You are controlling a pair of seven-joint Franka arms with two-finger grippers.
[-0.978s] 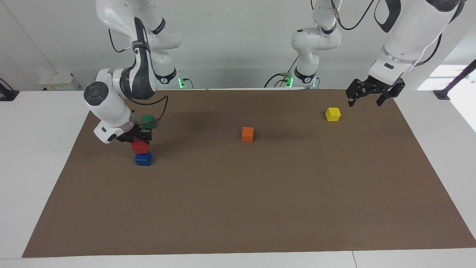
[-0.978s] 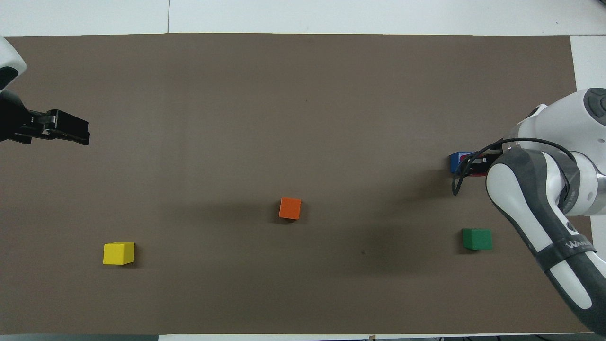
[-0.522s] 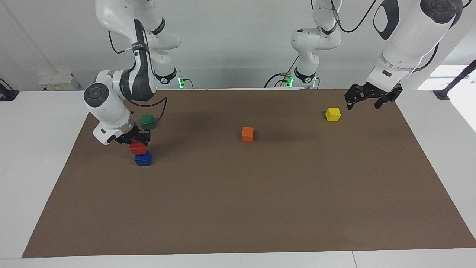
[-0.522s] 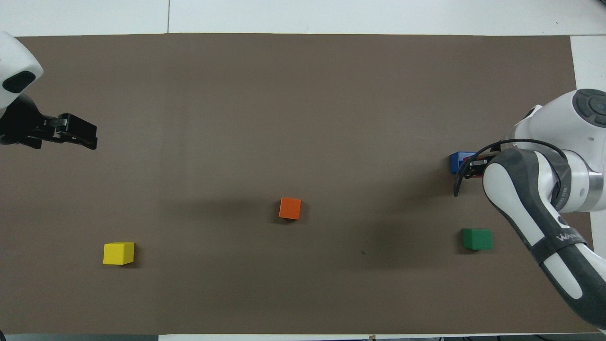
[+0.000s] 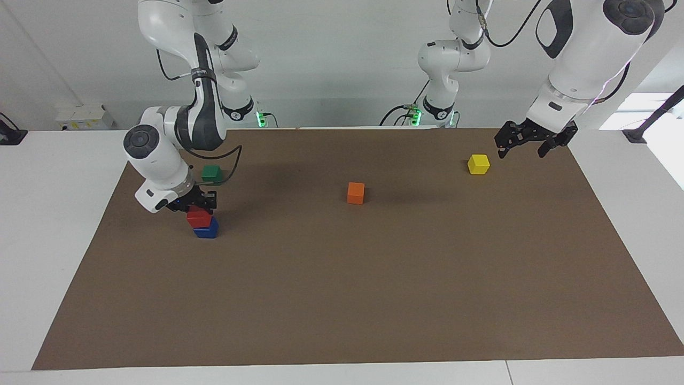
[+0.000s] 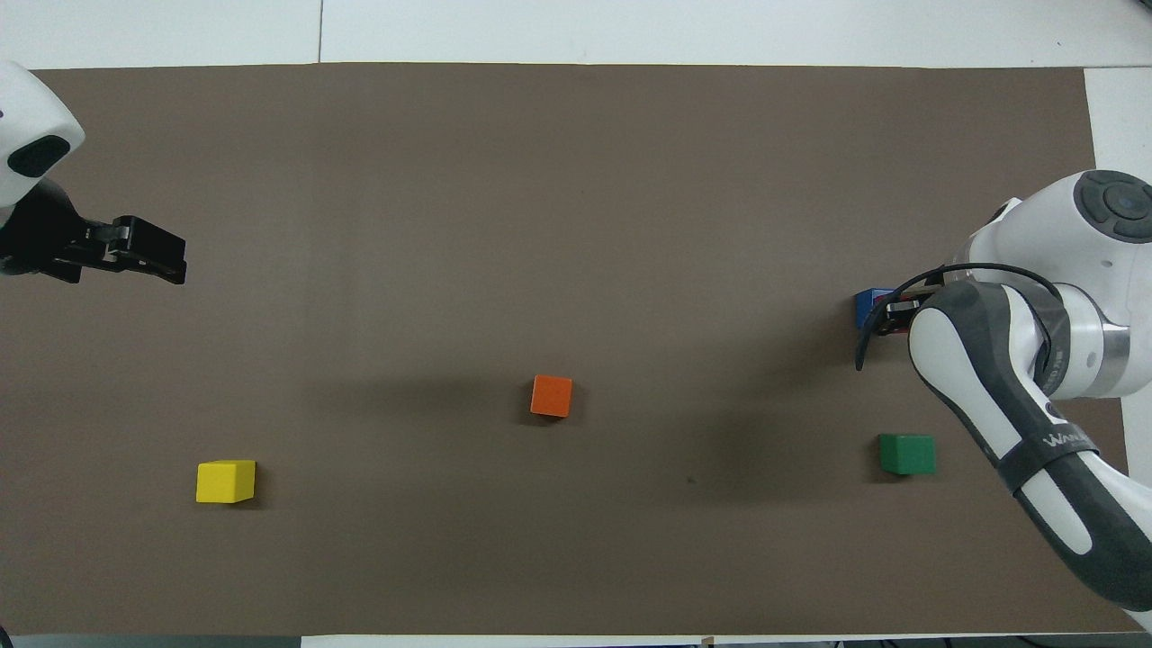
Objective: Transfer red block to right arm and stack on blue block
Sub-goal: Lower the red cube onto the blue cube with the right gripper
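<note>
The red block (image 5: 199, 217) sits on top of the blue block (image 5: 206, 230), toward the right arm's end of the table (image 5: 342, 299); it is a cube, so it has no long axis, and it rests level but turned a little and set slightly off the blue one's top, overhanging toward the robots. Both are small glossy cubes, the red bright, the blue dark, and from overhead only a sliver of blue (image 6: 869, 303) shows past the arm. The right gripper (image 5: 195, 204) is down on the red block, its black fingers pinching it at the sides. The left gripper (image 5: 521, 144) hangs in the air with its fingers spread, over the table's edge near the yellow block (image 5: 478, 163). An orange block (image 5: 356, 192) lies mid-table and a green block (image 5: 211, 173) lies nearer to the robots than the stack.
</note>
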